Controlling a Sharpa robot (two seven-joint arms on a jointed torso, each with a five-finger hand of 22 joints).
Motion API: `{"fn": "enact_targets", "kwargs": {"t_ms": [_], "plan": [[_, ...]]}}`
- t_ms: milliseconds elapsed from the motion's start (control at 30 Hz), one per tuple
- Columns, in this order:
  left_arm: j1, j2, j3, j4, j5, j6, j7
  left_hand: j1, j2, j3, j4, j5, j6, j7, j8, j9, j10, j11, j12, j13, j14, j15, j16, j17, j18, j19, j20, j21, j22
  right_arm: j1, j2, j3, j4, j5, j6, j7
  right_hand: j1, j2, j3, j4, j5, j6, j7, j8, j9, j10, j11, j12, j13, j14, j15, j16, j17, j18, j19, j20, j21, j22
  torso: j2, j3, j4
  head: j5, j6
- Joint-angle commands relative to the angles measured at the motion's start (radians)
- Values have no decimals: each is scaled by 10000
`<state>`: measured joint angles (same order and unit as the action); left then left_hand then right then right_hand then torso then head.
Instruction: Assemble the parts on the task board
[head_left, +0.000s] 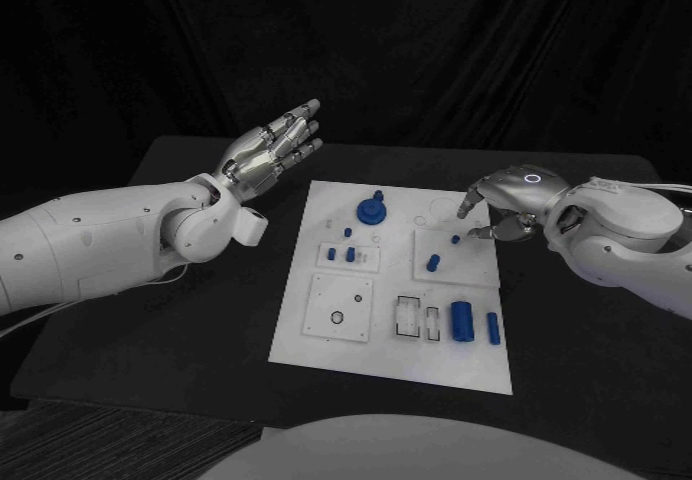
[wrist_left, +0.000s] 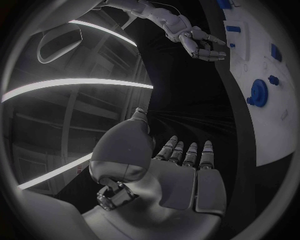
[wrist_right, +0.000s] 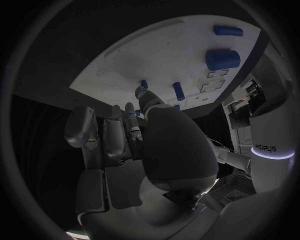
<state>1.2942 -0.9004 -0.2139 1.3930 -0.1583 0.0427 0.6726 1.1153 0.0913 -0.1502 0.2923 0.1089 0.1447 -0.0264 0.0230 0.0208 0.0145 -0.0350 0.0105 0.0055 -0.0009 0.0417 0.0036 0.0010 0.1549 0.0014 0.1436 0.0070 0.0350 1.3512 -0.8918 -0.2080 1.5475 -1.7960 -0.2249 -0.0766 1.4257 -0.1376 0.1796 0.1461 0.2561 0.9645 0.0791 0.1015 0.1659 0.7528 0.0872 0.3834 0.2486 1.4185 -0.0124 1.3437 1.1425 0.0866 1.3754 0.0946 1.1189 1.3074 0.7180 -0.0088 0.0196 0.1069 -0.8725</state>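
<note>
Two hands flank the white board (head_left: 397, 345). Left hand (head_left: 270, 147) is raised off the table beside the board's far left corner, fingers extended, holding nothing. Right hand (head_left: 499, 208) hovers at the board's far right edge, fingers loosely curled above a small blue peg (head_left: 454, 239), gripping nothing. Blue gear (head_left: 374, 209) sits far-centre.

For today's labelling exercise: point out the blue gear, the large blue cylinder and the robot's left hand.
blue gear (head_left: 374, 210), head view, on its round face.
large blue cylinder (head_left: 462, 320), head view, middle of its side.
left hand (head_left: 270, 150), head view, on the palm.
</note>
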Motion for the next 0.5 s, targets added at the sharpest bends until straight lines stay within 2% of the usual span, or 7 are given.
{"fn": "enact_targets", "kwargs": {"t_ms": [33,100,233,500], "plan": [[-42,13,8,30,249,392,1580,244,99,-188,0,194,24,247,-22,5,4,149,-7,7,9,139,-36,-10,186,-14,184,-24,52,-119,85,4,-101,-205,-10,288,177,40,67,-69,199,-51,6,-97,42,209,-15,100,-68,-81,-5,-60,-48,70,-46,13,-82,1389,63,-31,42,-47,-1],[-61,14,8,32,250,447,1545,306,151,-248,-3,291,78,327,-15,12,10,204,-3,9,9,168,-36,-10,202,-12,241,-20,82,-184,133,4,-147,-205,-118,361,238,37,105,-99,328,-144,-17,-156,53,359,-25,152,-100,-90,-17,-67,-62,71,-48,5,-99,1389,73,-30,34,-47,-1],[-88,11,8,39,250,528,1485,522,250,-354,-11,562,234,440,6,30,32,323,13,16,9,225,-36,-10,230,-4,374,-12,129,-283,193,4,-199,-206,-279,452,243,26,157,-86,354,-211,-51,-201,100,752,-59,294,-124,-83,-41,-58,-54,69,-34,-16,-100,1395,41,-26,57,-79,-1],[-118,43,8,2,251,649,1382,901,360,-504,-35,917,592,668,57,69,34,452,19,17,9,354,-36,-10,248,21,508,12,280,-355,195,4,-208,-206,-417,530,241,-23,290,-43,402,-403,-79,-293,161,1312,-109,454,-151,-87,-74,-69,-83,65,-11,-49,-102,1403,21,-32,58,-77,-1]]}}
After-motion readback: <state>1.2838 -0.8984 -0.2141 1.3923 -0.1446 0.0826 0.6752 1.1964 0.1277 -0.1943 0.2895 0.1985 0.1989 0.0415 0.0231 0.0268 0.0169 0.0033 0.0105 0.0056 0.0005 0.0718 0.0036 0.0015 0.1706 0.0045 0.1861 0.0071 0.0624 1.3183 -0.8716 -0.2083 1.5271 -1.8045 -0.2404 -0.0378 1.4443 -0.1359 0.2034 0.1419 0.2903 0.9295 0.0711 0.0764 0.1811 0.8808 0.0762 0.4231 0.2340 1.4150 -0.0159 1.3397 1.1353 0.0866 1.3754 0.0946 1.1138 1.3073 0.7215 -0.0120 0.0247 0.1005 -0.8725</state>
